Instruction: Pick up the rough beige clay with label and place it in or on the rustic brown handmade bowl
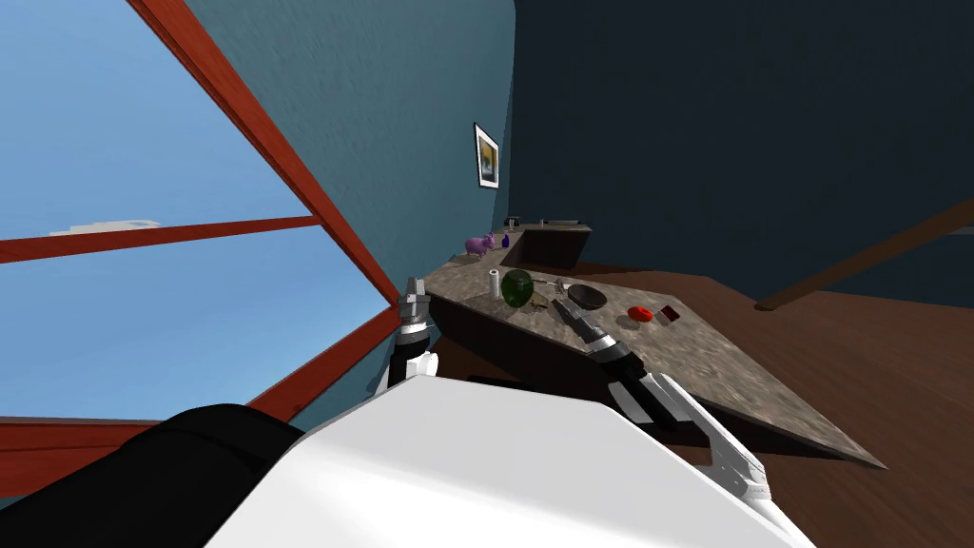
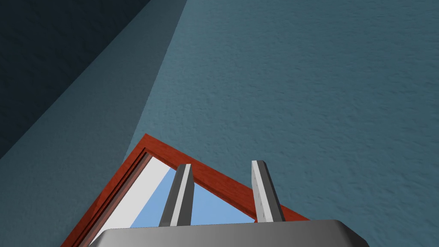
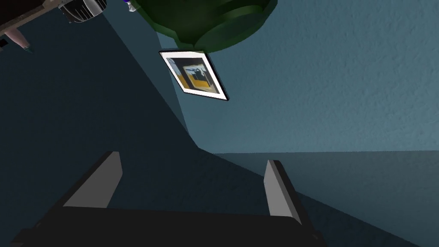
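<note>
A dark round bowl (image 1: 587, 297) sits on the mottled stone counter (image 1: 723, 371). A small flat beige lump (image 1: 538, 302), too small to make out a label, lies between the bowl and a green rounded object (image 1: 517, 287). My right gripper (image 1: 563, 308) hovers over the counter just in front of the bowl and the lump. It is open with nothing between its fingers (image 3: 278, 188). The green object (image 3: 205, 17) looms close beyond them. My left gripper (image 1: 415, 289) is raised by the window frame, clear of the counter. Its fingers (image 2: 184, 193) stand apart and hold nothing.
Also on the counter are a white cylinder (image 1: 494, 283), a red object (image 1: 639, 313), a dark red block (image 1: 670, 313) and a purple pig figure (image 1: 479, 244) further back. A red-framed window (image 1: 285, 171) is at my left. Brown floor (image 1: 856, 352) lies to the right.
</note>
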Robot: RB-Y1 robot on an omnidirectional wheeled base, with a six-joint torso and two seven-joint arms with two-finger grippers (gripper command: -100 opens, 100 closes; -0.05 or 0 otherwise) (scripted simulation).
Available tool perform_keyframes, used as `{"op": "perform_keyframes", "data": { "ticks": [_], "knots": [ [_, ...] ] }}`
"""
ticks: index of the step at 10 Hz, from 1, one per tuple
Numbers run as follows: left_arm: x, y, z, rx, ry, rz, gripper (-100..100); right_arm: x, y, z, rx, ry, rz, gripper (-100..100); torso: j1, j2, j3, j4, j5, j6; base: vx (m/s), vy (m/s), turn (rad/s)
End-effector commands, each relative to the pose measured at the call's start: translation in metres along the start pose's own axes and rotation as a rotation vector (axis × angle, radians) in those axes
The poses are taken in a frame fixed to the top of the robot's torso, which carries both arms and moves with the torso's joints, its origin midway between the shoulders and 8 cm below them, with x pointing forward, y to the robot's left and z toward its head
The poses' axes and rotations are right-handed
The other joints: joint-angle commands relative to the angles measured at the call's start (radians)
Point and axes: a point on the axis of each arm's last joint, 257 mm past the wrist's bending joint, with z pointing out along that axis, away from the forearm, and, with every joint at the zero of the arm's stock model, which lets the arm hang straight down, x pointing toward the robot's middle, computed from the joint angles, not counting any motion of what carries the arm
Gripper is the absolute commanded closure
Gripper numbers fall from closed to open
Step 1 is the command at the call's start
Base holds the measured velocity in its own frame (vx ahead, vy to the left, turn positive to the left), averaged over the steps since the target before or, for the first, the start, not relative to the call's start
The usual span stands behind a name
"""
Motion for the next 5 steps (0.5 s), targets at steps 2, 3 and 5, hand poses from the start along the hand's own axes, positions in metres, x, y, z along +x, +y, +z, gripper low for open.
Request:
{"op": "perform_keyframes", "data": {
  "ticks": [2, 3, 5],
  "knots": [
    [0.000, 0.000, 0.000, 0.000, 0.000, 0.000, 0, 0.023, -0.019, -0.008, 0.001, 0.113, -0.163, -100, 0.000, 0.000, 0.000, 0.000, 0.000, 0.000, 0.019, 0.083, 0.087],
    [0.000, 0.000, 0.000, 0.000, 0.000, 0.000, 0, 0.023, -0.020, -0.009, -0.004, 0.128, -0.182, -100, 0.002, -0.001, -0.001, 0.000, 0.000, 0.000, 0.011, 0.080, 0.033],
    [0.000, 0.000, 0.000, 0.000, 0.000, 0.000, 0, 0.034, -0.031, -0.015, -0.010, 0.189, -0.265, -100, 0.001, 0.001, 0.000, 0.000, 0.000, 0.000, 0.002, 0.065, 0.050]
  ]
}}
